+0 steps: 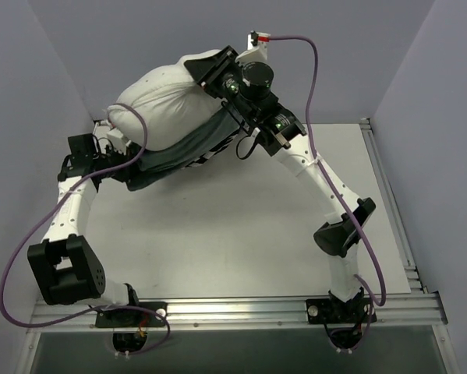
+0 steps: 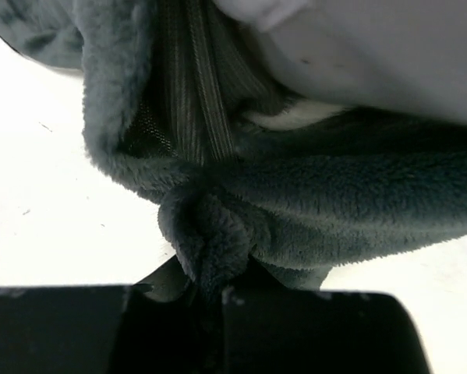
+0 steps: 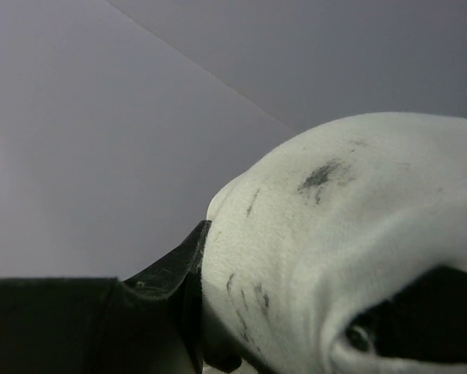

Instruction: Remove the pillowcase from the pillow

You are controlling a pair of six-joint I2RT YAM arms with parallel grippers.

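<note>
Scene: 2 robot arms reached over a pale table (image 1: 241, 234) toward its far edge, shown from above and from each wrist.
Pillow: the plump white pillow (image 1: 167, 93) was raised above the far-left part of the table. Its top and sides were bare and its underside was against dark cloth.
Pillowcase: the pillowcase (image 1: 182, 148) hung beneath the pillow with its plain grey-green inside showing and a few zebra stripes visible at its right. Its low end drooped toward the left pincer.
Right pincer: the right pincer (image 1: 210, 70) was clamped on the pillow's upper right end. Its wrist view showed white cloth bulging between the fingers.
Left pincer: the left pincer (image 2: 214, 288) was squeezed tight on a bunched fold of the plush pillowcase, just below a ribbed strip (image 2: 194, 101) at the cover's edge.
Step in hand: judged to be the pulling-apart stage. Each arm gripped 1 item, and the cover looked mostly off but not free.
Next move: probably the left arm letting go of the cover while the right arm holds the pillow up. Any later pull would need to run away from the pillow so that the cloth slides off rather than dragging the pillow along.
</note>
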